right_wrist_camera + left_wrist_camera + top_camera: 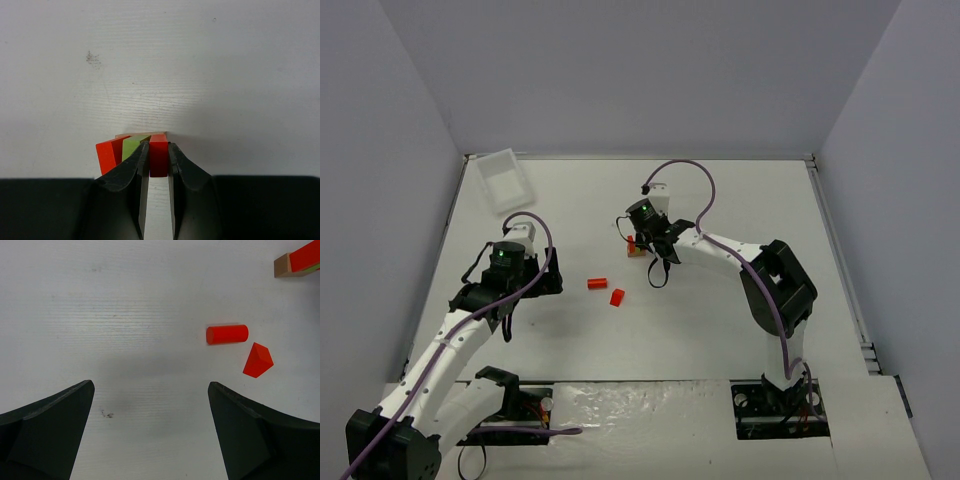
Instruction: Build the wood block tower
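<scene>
Right pincer (158,148) is just starting to open around a red rectangular wooden block (158,159) — the block stands upright between the two fingers, low in the centre of the right wrist view. Just to its left are a lime-green wooden piece (132,146) and a second red wooden block (110,156), both set at an angle. A tan natural-wood base (142,134) shows as a thin edge behind them. Together they make the small wood block tower (635,247), a little left of centre in the overhead view on the white bench (740,200), with the right arm's wrist directly over it.

Left pincer (151,385) is spread wide and gripping nothing, its dark fingers (50,420) filling the bottom corners of the left wrist view. On the right of that view a red wooden cylinder (227,334) lies on its side. Just below and right of it is a red triangular wooden prism (258,360) — close to the cylinder but not touching. The tower pokes into the top right corner there. Overhead, both loose pieces lie between the two arms, and a clear plastic tray (505,180) sits at upper left, well apart.
</scene>
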